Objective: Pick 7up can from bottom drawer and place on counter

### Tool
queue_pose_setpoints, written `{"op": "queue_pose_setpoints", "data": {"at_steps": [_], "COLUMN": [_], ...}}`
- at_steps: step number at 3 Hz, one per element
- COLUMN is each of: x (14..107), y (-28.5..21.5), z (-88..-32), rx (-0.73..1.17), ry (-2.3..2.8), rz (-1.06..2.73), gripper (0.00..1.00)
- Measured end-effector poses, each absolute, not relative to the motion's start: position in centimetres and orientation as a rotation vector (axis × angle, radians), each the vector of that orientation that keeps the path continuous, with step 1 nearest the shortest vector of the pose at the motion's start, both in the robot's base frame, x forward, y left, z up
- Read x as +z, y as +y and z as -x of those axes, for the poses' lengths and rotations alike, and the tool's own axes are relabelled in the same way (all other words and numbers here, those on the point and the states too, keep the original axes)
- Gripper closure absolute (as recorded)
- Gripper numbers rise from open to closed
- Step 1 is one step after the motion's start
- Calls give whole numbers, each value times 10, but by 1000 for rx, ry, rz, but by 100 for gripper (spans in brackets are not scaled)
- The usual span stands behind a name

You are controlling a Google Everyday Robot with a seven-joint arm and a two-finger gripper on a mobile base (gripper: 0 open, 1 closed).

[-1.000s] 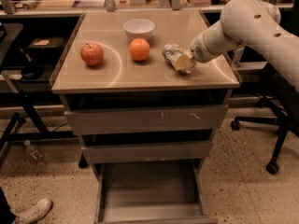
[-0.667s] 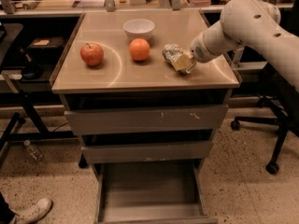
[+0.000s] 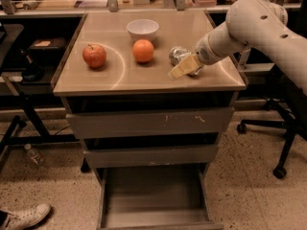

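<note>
The 7up can, silvery and shiny, rests on the beige counter near its right edge, to the right of the orange. My gripper reaches in from the right on the white arm and is right at the can, touching its front side. The bottom drawer is pulled out at floor level and shows only its bare grey inside. The two drawers above it are pushed in.
On the counter are a red apple, an orange and a white bowl. A cluttered bench runs behind. On the floor are a plastic bottle and a shoe at left, and a chair base at right.
The gripper has opened wide: the gripper and the can stay at the same spot on the counter's right side.
</note>
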State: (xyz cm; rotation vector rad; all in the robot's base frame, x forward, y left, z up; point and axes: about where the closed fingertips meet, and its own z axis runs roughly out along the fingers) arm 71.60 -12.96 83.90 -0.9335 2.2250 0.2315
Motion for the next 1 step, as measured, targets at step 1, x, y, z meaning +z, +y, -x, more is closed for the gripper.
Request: {"op": "queue_pose_setpoints", "data": {"at_steps": [1], "x": [839], "y": [-130], "z": [-716], "rx": [232], "ry": [2225], "rz": [934], "gripper": [0]}}
